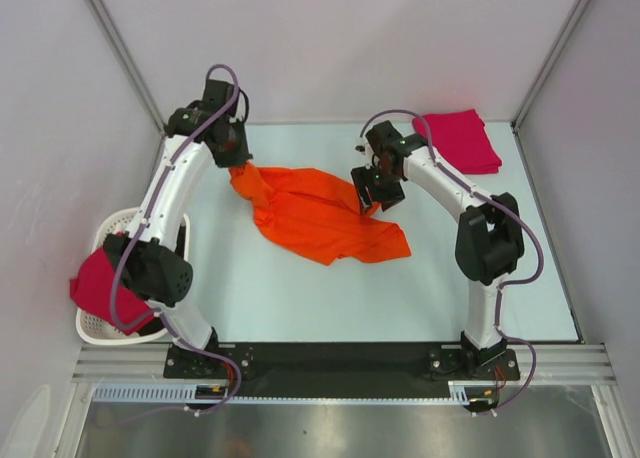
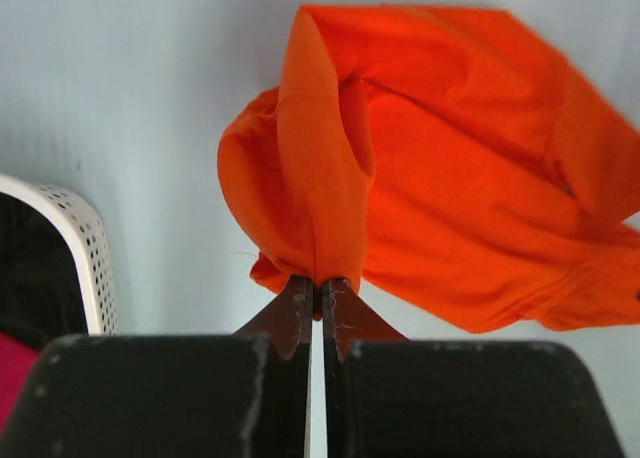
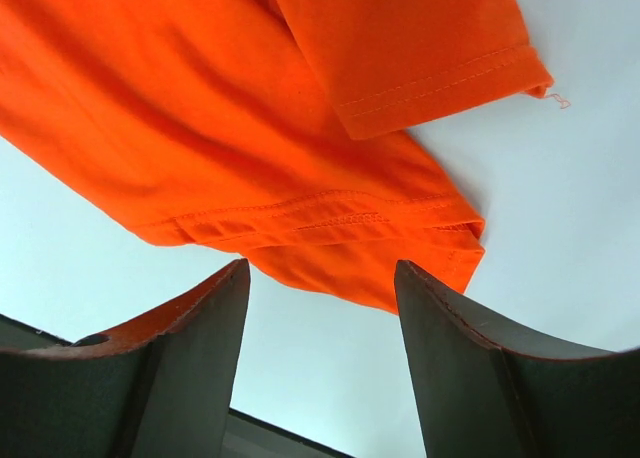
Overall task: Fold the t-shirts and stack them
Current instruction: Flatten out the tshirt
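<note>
Top external view, taken from the arm bases outward: at about 8 o'clock on the pale table, beside the left arm's base, we see a white basket with a crimson-pink t-shirt spilling over its left rim. Past it, around the middle of the table, the orange t-shirt lies crumpled and unfolded, running from 11 o'clock down toward 4 o'clock. At the shirt's 11 o'clock end the left hand has its jaws pressed together on a pinch of orange cloth. In the left wrist view we see that fold rising straight out from between the two fingertips, with the rest of the shirt spread on the table beyond and the basket's perforated wall at 8 o'clock. At roughly 1 o'clock of the shirt the right hand hangs over the cloth's far edge with its jaws wide apart and nothing between them. In the right wrist view we look between the two fingers onto a stitched hem and a sleeve; we cannot tell whether the fingertips touch the fabric. Farthest out, at 1 o'clock in the table's back right corner, a folded crimson-pink pile lies flat, well apart from the orange shirt.
</note>
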Robot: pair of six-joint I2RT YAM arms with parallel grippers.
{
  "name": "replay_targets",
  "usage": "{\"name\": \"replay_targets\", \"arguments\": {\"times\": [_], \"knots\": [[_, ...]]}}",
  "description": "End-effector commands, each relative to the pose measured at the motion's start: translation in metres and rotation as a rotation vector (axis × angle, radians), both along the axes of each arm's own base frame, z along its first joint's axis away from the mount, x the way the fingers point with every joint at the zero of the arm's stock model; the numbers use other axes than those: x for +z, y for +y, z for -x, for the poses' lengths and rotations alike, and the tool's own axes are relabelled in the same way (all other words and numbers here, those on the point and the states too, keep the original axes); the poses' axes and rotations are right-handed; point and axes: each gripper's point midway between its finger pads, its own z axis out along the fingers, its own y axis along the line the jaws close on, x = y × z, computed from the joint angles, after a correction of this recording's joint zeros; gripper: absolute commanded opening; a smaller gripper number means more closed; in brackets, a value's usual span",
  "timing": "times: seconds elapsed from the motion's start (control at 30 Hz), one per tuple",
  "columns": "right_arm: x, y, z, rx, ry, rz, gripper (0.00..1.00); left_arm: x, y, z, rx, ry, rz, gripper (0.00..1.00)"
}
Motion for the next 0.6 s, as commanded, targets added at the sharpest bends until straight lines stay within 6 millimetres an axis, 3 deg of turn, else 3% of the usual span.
{"name": "replay_targets", "arguments": {"times": [0.0,0.17,0.3,0.47,0.53,0.57], "knots": [[0.002,-0.012,0.0,-0.013,-0.006,0.032,0.67,0.005,0.008,0.003,0.027,-0.032,-0.047,0.0],[-0.031,-0.068,0.005,-0.146,0.064,0.214,0.66,-0.017,0.026,0.009,0.102,0.054,-0.132,0.0],[-0.036,-0.108,-0.001,-0.259,0.076,0.253,0.66,-0.039,0.049,0.034,0.244,0.158,-0.145,0.0],[-0.026,-0.119,-0.014,-0.305,0.062,0.175,0.66,-0.087,0.069,0.081,0.334,0.341,-0.165,0.0],[-0.023,-0.111,-0.014,-0.288,0.069,0.129,0.65,-0.101,0.072,0.095,0.35,0.398,-0.148,0.39],[-0.021,-0.109,-0.015,-0.286,0.067,0.121,0.65,-0.101,0.072,0.098,0.365,0.398,-0.141,0.65]]}}
